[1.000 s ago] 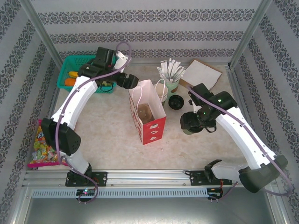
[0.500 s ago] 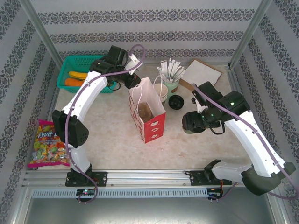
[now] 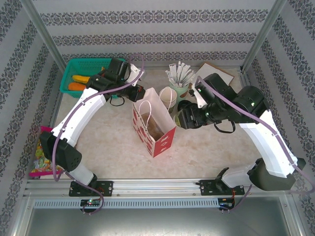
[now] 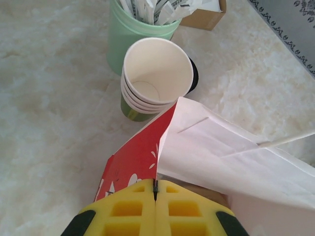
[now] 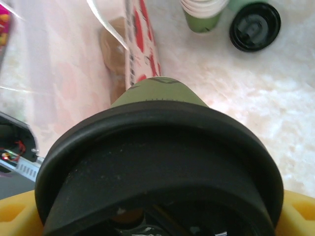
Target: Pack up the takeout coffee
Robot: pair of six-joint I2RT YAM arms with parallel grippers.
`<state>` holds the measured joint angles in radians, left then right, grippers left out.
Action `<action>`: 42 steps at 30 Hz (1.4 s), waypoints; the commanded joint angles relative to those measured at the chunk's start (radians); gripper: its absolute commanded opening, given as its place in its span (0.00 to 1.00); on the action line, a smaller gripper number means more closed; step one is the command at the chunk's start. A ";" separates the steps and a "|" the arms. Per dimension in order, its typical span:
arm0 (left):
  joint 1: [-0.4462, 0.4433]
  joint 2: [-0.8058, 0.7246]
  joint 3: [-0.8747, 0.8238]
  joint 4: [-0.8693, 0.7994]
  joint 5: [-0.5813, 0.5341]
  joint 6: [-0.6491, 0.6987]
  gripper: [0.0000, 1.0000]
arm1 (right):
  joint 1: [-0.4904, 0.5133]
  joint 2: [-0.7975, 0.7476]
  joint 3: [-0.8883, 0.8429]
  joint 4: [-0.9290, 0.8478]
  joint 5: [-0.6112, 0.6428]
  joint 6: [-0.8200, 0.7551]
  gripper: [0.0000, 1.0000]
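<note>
The takeout coffee (image 5: 158, 93), a green cup with a black lid (image 5: 157, 162), is held in my right gripper (image 5: 157, 214), whose yellow fingers (image 5: 301, 212) show at both sides of it. Seen from above, that right gripper (image 3: 188, 118) hangs just right of the top of the red and white paper bag (image 3: 153, 124). The bag stands open with something brown inside. My left gripper (image 4: 156, 189) is shut on the bag's (image 4: 133, 157) top edge. From above, the left gripper (image 3: 139, 93) is at the bag's far left corner.
A stack of lidless cups (image 3: 169, 97) and a green cup of white-wrapped sticks (image 3: 180, 78) stand behind the bag, with a loose black lid (image 5: 255, 25) beside them. Cardboard (image 3: 216, 74) lies far right, a green basket (image 3: 83, 77) far left, and a candy packet (image 3: 40, 160) near left.
My left gripper moved to the bag's rim and shut on it. My right arm carried the coffee left and away from me, up beside the bag's opening.
</note>
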<state>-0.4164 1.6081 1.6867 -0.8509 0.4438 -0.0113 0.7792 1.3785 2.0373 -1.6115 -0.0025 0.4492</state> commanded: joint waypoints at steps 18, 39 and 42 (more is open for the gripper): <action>-0.022 -0.068 -0.055 0.067 -0.047 -0.191 0.37 | 0.173 0.181 0.196 -0.093 0.073 0.039 0.70; -0.021 -0.290 -0.135 0.073 -0.039 -0.303 0.88 | 0.193 0.329 0.147 0.044 0.006 0.045 0.70; -0.025 -0.307 -0.170 0.099 0.080 -0.326 0.84 | 0.193 0.347 0.163 0.056 -0.005 0.034 0.70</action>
<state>-0.4313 1.3159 1.5505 -0.7681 0.4046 -0.2813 0.9665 1.7149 2.1647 -1.5608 0.0082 0.4938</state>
